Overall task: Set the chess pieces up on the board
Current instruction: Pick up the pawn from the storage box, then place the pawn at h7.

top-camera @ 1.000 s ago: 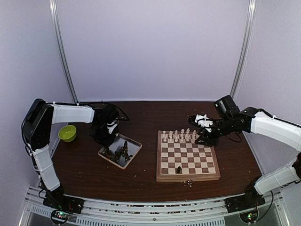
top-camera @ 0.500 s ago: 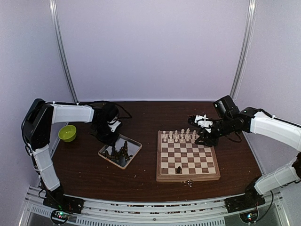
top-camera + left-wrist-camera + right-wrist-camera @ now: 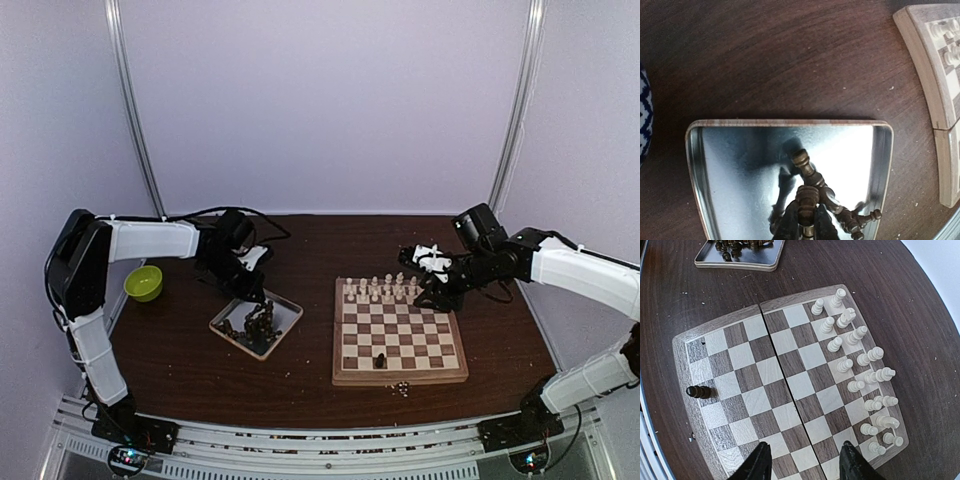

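On brown table, tray now lies under left gripper, clamped on a dark piece.

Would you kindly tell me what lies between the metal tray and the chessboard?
Between the metal tray and the chessboard, the left wrist view shows only bare dark table with a few pale crumbs.

Enclosure with dark wood counter.
Pale lilac walls left, right, far; metal poles at both far corners; aluminium rail along near edge; even light.
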`<state>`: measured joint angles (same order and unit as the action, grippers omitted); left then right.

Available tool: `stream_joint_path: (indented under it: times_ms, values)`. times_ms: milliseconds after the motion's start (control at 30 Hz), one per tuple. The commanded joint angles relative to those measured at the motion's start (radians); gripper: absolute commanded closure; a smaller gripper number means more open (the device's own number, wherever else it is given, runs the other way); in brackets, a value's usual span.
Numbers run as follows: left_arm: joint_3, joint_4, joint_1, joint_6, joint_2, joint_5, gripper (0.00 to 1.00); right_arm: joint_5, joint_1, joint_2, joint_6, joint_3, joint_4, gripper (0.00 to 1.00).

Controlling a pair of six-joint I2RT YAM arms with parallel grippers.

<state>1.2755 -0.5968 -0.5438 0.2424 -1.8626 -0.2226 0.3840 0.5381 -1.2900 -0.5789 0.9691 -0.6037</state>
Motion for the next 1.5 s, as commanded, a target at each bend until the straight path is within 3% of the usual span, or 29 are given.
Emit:
stream_joint_path:
  times_ms: [0, 300, 700, 1033, 1467]
  values:
    - [0.023, 0.067, -0.010, 0.007, 0.070, -0.126, 0.98, -0.014, 0.007, -0.007, -0.010, -0.012, 0.001, 0.53]
    - [0.077, 0.069, -0.077, -0.015, 0.108, -0.177, 0.98, -0.020, 0.016, -0.013, -0.013, -0.010, 0.000, 0.53]
    - [0.249, 0.033, -0.263, -0.110, -0.033, -0.243, 0.97, -0.065, 0.017, -0.016, 0.019, -0.010, 0.018, 0.53]
    - [0.386, -0.098, -0.438, -0.285, -0.152, -0.112, 0.97, -0.154, 0.007, -0.051, 0.090, 0.009, 0.052, 0.53]
    - [0.402, -0.135, -0.486, -0.347, -0.220, -0.010, 0.95, -0.213, 0.006, -0.089, 0.096, 0.015, 0.056, 0.52]
